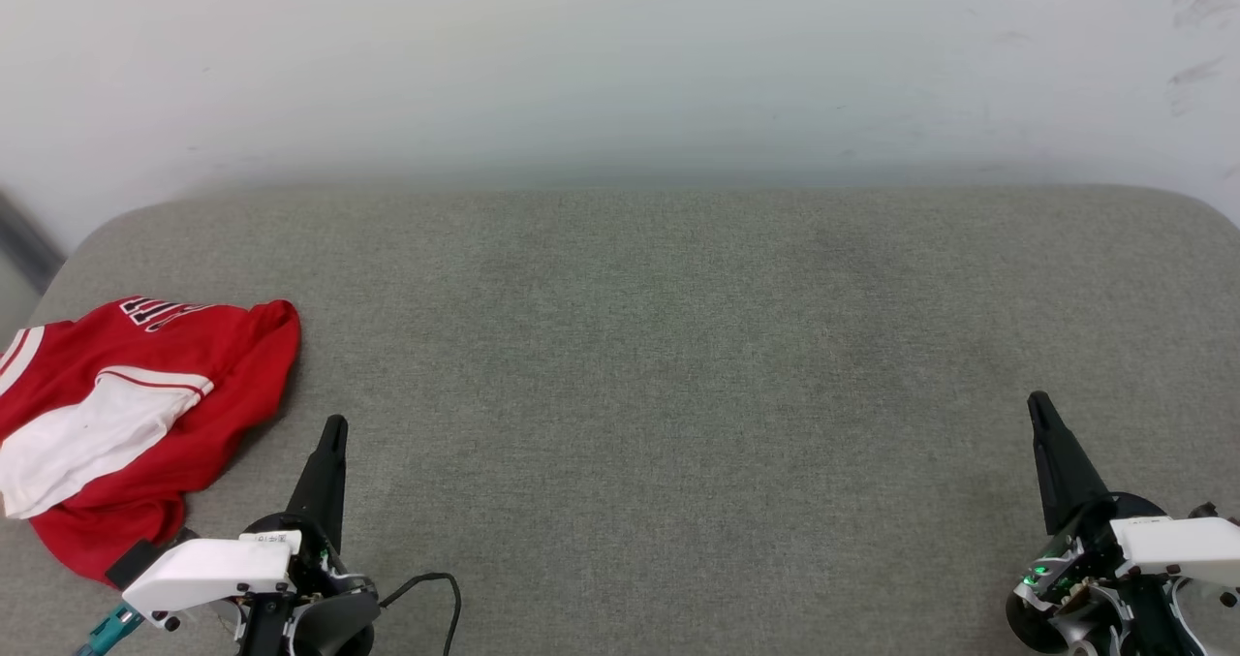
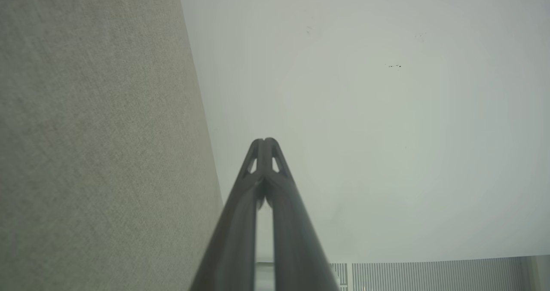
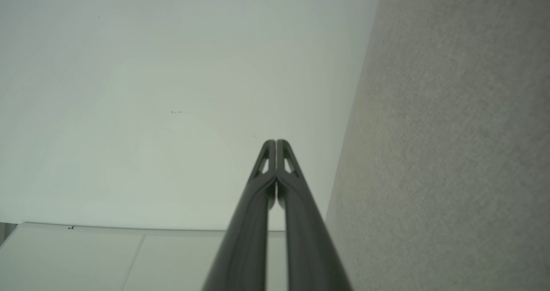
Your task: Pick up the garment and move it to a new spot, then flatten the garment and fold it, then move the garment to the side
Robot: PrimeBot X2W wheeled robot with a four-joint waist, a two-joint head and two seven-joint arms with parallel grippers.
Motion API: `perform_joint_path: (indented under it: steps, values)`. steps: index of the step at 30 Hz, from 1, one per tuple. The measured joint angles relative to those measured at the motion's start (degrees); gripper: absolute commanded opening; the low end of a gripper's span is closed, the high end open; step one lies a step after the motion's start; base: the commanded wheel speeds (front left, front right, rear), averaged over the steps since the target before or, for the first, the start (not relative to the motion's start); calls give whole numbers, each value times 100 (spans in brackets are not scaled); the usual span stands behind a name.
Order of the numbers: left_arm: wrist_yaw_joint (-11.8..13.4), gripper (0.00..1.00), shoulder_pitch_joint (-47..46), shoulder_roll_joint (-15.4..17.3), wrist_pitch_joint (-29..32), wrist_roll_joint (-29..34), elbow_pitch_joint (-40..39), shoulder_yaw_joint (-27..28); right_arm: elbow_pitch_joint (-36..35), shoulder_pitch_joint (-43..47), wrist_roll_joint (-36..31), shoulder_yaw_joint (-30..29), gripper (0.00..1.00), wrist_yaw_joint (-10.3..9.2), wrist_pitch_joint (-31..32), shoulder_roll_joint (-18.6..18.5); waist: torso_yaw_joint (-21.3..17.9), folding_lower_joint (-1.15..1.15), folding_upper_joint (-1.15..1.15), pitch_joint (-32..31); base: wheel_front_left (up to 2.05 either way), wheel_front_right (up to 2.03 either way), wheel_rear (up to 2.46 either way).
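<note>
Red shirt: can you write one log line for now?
garment: crumpled, left end of grey surface | left jaws: shut, empty, near garment | right jaws: shut, empty, far right | step: pickup not started

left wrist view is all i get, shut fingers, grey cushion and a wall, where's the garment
Observer: In the head view the garment lies crumpled at the left edge of the grey cushion, just left of the left gripper.
Operator: is it touching my fingers
Observer: No, the tips stand apart from the red cloth, with bare cushion between them.
Operator: and the other arm
Observer: The right gripper is far over at the cushion's right side, fingers shut on nothing.
</note>
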Motion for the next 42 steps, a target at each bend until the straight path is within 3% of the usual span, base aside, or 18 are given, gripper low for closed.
perform_joint_path:
  steps: [19,20,32,42]
  values:
    - [0,0,0,0,0,0,0,0,0,0,0,1,0,0,0,0,0,0,0,0,0,0,0]
    - [1,100,9,-1,-1,0,25,-5,25,14,-1,2,100,0,0,-1,0,0,0,0,0,0,0]
    - [3,100,170,-15,-269,111,64,-299,44,197,-149,140,100,-9,-260,2,-4,0,0,7,0,0,0]
    - [4,100,168,-14,-531,511,-256,-377,-174,197,-780,291,100,-9,-517,-9,6,0,0,21,0,0,0]
